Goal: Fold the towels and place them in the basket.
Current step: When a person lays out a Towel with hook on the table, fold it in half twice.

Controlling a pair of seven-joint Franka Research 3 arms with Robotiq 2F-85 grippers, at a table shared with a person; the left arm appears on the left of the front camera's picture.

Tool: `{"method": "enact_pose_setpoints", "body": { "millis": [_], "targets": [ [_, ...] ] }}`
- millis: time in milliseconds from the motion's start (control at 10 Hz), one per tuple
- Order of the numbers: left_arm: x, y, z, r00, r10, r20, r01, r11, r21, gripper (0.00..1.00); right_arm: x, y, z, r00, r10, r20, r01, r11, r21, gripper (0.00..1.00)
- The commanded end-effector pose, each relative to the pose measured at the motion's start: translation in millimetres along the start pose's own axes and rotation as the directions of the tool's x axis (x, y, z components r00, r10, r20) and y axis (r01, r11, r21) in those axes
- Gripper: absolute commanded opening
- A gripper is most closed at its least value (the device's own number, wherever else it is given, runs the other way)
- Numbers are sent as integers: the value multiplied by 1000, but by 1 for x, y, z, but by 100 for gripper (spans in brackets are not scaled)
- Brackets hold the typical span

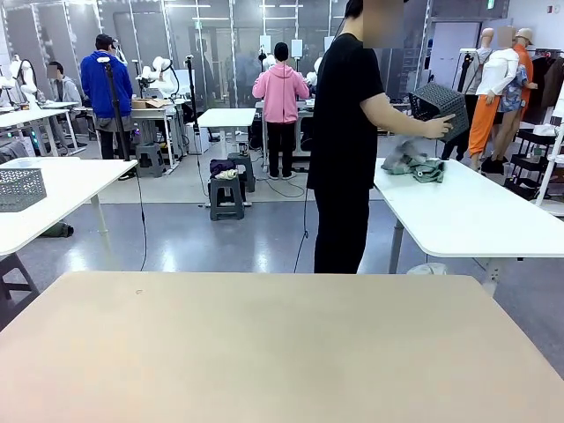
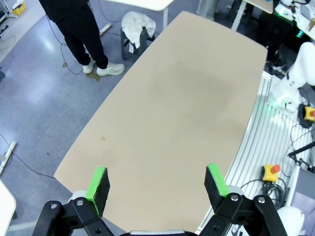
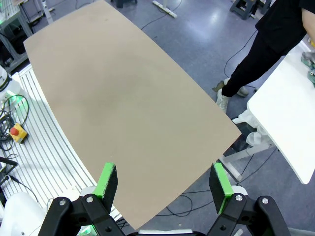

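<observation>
The left gripper (image 2: 156,171) hangs over the beige table (image 2: 172,108) with its jaws spread wide. The green pads (image 2: 98,181) stand well apart, and only bare tabletop lies between them. The right gripper (image 3: 163,171) is the same: its jaws are fully parted over the table's near edge and grip nothing.

Both task things are well away from either pair of jaws, past the far side of the beige table. There a person (image 1: 344,132) in black stands turned toward a white side table (image 1: 476,220). The towels (image 1: 414,165) lie on that table as a crumpled grey-blue heap, unfolded, with loose folds spilling toward the table's edge. The basket (image 1: 441,101) is dark grey with perforated mesh walls. It is lifted and tipped at an angle just above the towels, and the person's hand (image 1: 438,129) holds it at its lower edge.

In the right wrist view, the white side table's corner sits up and to the right of the jaws, and the person's legs are beside it.
</observation>
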State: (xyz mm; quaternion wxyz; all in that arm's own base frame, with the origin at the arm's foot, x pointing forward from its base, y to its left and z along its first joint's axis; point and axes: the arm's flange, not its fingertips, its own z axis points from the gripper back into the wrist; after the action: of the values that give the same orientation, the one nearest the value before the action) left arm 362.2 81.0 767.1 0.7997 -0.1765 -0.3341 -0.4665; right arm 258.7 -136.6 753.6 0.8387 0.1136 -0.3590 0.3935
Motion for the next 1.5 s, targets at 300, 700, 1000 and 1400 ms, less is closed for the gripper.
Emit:
{"method": "enact_pose_setpoints", "body": {
  "millis": [300, 700, 1000, 1400],
  "targets": [
    [1, 1, 0, 1000, 0, 3, 0, 1000, 7, 98, -1, 0, 0, 1000, 3, 7, -3, 1000, 2, 94],
    [1, 1, 0, 1000, 0, 3, 0, 1000, 7, 98, -1, 0, 0, 1000, 3, 7, -3, 1000, 2, 94],
    [1, 1, 0, 1000, 0, 3, 0, 1000, 7, 98, -1, 0, 0, 1000, 3, 7, -3, 1000, 2, 94],
    [-2, 1, -1, 1000, 3, -24, -3, 1000, -10, 98, -1, 0, 0, 1000, 3, 7, -3, 1000, 2, 94]
  ]
}}
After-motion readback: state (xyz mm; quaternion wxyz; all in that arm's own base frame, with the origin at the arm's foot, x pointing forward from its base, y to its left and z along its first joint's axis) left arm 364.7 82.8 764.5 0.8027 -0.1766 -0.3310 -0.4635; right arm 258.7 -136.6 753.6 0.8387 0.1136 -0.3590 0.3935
